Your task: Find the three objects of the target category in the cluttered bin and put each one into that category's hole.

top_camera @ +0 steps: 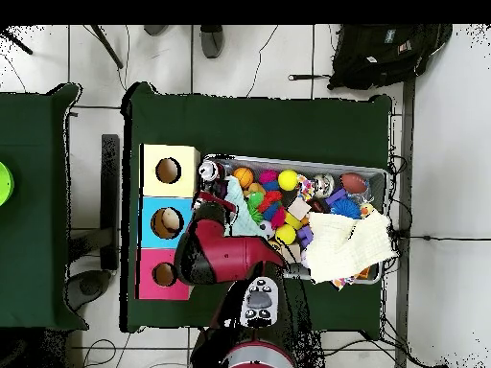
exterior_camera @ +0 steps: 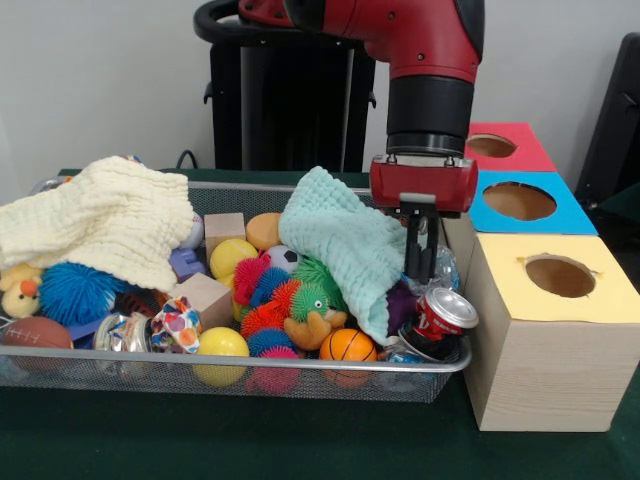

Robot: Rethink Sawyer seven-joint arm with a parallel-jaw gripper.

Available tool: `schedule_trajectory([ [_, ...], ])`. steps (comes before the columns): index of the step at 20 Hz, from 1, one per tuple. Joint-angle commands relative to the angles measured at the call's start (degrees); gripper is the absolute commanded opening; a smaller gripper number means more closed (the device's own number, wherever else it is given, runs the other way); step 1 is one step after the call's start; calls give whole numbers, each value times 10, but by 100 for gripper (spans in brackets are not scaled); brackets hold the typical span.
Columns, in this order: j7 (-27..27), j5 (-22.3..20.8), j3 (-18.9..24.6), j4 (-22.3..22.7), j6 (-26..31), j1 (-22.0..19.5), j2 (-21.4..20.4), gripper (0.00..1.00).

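Note:
The silver wire-mesh bin (exterior_camera: 300,378) is packed with toys; it also shows in the overhead view (top_camera: 382,174). My gripper (exterior_camera: 422,272) reaches down into the bin's right end, between a mint-green cloth (exterior_camera: 345,245) and the boxes. A clear crinkly bottle (exterior_camera: 447,268) lies right behind it, touching or nearly so. Another clear crinkled plastic piece (exterior_camera: 115,330) lies at the bin's front left. A red crushed soda can (exterior_camera: 440,318) sits just below the gripper. In the overhead view the red arm (top_camera: 216,251) hides the gripper.
Three boxes with round holes stand right of the bin: yellow (exterior_camera: 560,275), blue (exterior_camera: 520,200), red (exterior_camera: 492,146). A cream cloth (exterior_camera: 100,220) covers the bin's left part. Balls, spiky toys and wooden blocks (exterior_camera: 205,295) fill the middle. A black backpack (top_camera: 384,48) lies on the floor.

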Motion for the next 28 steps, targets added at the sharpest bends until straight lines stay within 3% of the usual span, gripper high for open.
schedule_trajectory([
  [1, 70, 16, 20, 46, 42, 20, -24, 0],
  [14, 68, 65, -7, 40, 146, 70, -60, 0],
  [19, 59, 42, 29, 42, 131, 38, -57, 0],
  [28, 39, 13, 53, 47, 121, -4, -58, 0],
])
